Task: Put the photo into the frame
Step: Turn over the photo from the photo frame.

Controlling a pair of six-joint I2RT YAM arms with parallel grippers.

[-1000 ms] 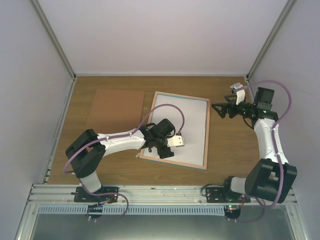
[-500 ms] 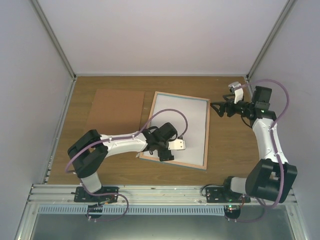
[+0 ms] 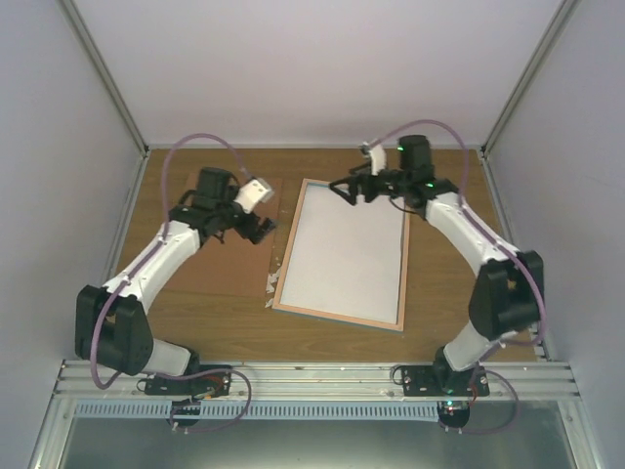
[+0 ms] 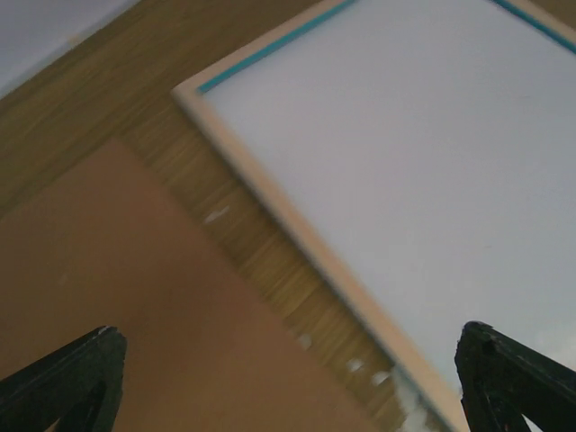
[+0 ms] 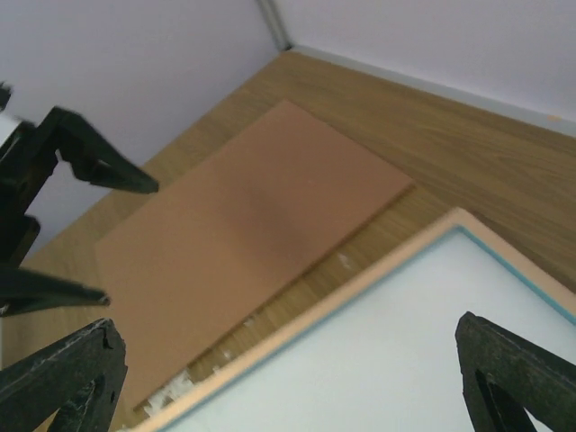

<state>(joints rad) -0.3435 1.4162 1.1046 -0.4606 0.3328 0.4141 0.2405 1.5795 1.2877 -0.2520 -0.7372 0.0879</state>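
Frame (image 3: 337, 319) lies flat for loading; left claw (image 3: 262, 233) gapes over adjacent backing board (image 3: 220, 210), right claw (image 3: 344, 191) gapes at far corner.

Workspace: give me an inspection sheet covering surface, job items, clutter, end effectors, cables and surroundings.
Surface: wooden table, nothing spilled.
Job's things: frame lies flat mid-table with a pale sheet filling it; the photo is not seen printed side up anywhere.
Clutter: brown backing panel left of the frame; white flecks by the frame's near left corner.
Grippers: left end effector open, empty, between panel and frame; right end effector open, empty, over the frame's far edge.
Cables: purple cables loop above each arm, no snag seen.
Surroundings: pale walls, aluminium rail at the near edge.
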